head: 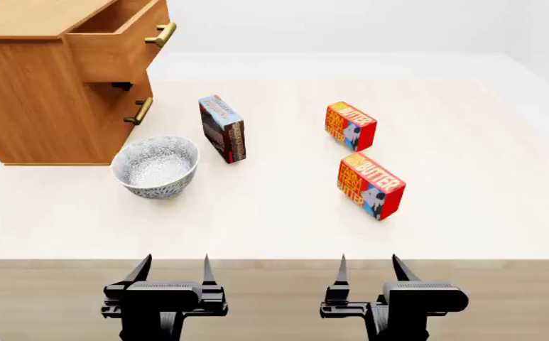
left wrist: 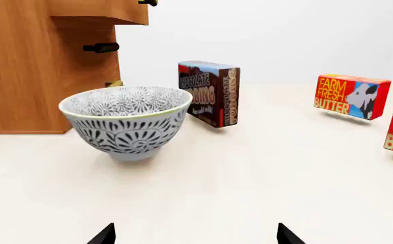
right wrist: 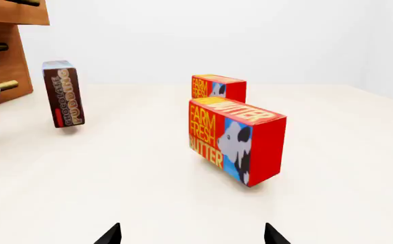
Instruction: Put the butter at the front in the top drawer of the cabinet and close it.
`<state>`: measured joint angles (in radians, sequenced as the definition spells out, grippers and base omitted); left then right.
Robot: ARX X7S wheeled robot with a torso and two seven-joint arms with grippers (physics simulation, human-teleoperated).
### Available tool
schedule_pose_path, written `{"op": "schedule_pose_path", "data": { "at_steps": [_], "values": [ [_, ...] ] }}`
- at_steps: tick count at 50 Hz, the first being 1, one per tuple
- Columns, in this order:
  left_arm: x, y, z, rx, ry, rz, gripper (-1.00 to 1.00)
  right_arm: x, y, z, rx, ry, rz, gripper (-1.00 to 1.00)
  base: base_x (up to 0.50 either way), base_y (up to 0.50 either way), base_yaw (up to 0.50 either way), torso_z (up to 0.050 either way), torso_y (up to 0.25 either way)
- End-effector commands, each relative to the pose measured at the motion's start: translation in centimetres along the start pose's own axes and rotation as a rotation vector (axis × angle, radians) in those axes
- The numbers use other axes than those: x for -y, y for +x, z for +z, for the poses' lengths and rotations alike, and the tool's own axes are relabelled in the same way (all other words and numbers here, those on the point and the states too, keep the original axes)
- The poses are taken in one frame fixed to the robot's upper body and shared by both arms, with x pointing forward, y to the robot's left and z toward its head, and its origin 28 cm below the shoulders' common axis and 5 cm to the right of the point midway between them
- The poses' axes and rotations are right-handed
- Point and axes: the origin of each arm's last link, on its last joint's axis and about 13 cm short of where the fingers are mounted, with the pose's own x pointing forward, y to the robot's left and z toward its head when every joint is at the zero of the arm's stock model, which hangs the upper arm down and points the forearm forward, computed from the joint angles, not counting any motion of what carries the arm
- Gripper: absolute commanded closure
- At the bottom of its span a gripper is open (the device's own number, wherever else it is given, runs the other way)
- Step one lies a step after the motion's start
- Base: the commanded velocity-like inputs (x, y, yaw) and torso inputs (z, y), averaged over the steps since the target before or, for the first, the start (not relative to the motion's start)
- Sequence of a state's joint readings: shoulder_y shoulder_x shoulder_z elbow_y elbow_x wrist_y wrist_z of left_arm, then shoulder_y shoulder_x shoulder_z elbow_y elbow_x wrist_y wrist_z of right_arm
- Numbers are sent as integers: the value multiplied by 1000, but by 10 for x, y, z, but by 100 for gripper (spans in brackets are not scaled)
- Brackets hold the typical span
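Observation:
The front butter (head: 371, 186) is a red-orange box lying on the table, right ahead of my right gripper (head: 368, 266) and large in the right wrist view (right wrist: 236, 140). A second, alike box (head: 350, 126) sits farther back. The cabinet (head: 37, 106) stands at the far left with its top drawer (head: 123, 39) pulled out and open. My left gripper (head: 172, 268) hangs at the table's near edge, facing the bowl. Both grippers are open and hold nothing: the left's tips (left wrist: 196, 236) and the right's tips (right wrist: 192, 235) stand wide apart.
A patterned grey-white bowl (head: 155, 165) sits in front of the cabinet, close ahead of the left gripper. A blue-brown chocolate pudding box (head: 222, 129) stands upright between the bowl and the butter boxes. The table's front edge (head: 274, 260) runs just under both grippers.

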<state>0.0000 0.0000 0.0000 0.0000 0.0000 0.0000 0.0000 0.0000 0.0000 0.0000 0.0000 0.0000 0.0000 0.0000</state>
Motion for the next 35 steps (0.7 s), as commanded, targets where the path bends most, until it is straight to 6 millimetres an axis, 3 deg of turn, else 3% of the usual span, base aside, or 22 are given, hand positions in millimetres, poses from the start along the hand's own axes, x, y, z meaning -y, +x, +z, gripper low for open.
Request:
{"op": "schedule_pose_path", "data": {
  "at_steps": [1,12,20,28,35],
  "values": [
    [0,0,1,10,-4,4,-100,0,-1,0,10,-5,2,-100,0,0,0,0,0],
    [0,2,54,318,68,3,-100,1,-5,38,242,-74,-15,-100,0,0,0,0,0],
    [3,11,116,281,-9,-85,-100,-1,5,95,234,-114,-39,-100,0,0,0,0,0],
    [-11,57,192,160,30,-65,-100,9,31,175,95,-194,-87,-100,0,0,0,0,0],
    [-25,103,247,151,31,-105,-100,12,58,225,61,-216,-141,-100,0,0,0,0,0]
  ]
}}
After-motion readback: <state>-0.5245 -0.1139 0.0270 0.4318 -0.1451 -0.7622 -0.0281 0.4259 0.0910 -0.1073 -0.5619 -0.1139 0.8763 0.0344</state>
